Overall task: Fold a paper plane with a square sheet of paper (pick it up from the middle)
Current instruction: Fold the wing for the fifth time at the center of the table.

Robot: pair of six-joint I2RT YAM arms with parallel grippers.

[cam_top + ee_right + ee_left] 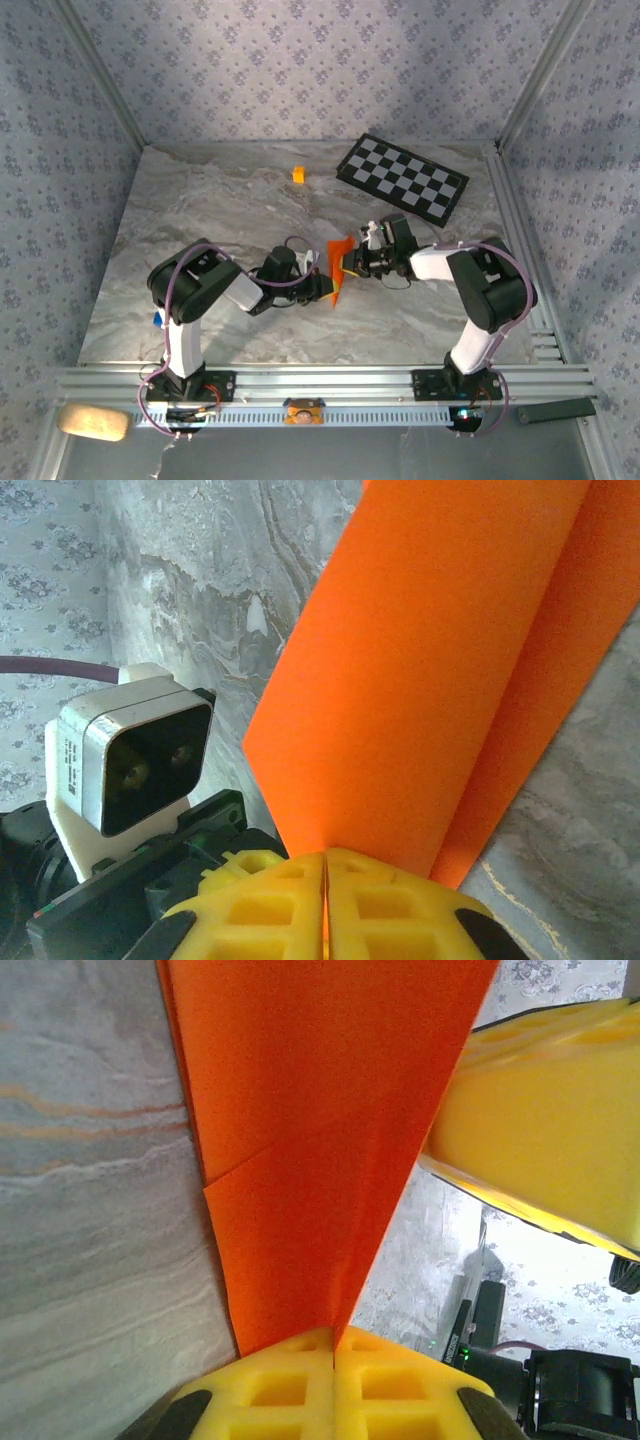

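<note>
The left gripper (333, 1352) is pinched shut on the folded orange paper (310, 1130). The right gripper (325, 875) faces it, clamped on the same sheet. The paper stands on edge between them, its long axis running near to far and its tapered tip toward the arm bases. Both wrist views cut off its far end. Print on the wrist camera (130, 755) beside the right gripper is too small to read. Well beyond both grippers, a tiny orange-yellow cube (298, 174) and a checkered board (402, 178) lie on the table (200, 220).
</note>
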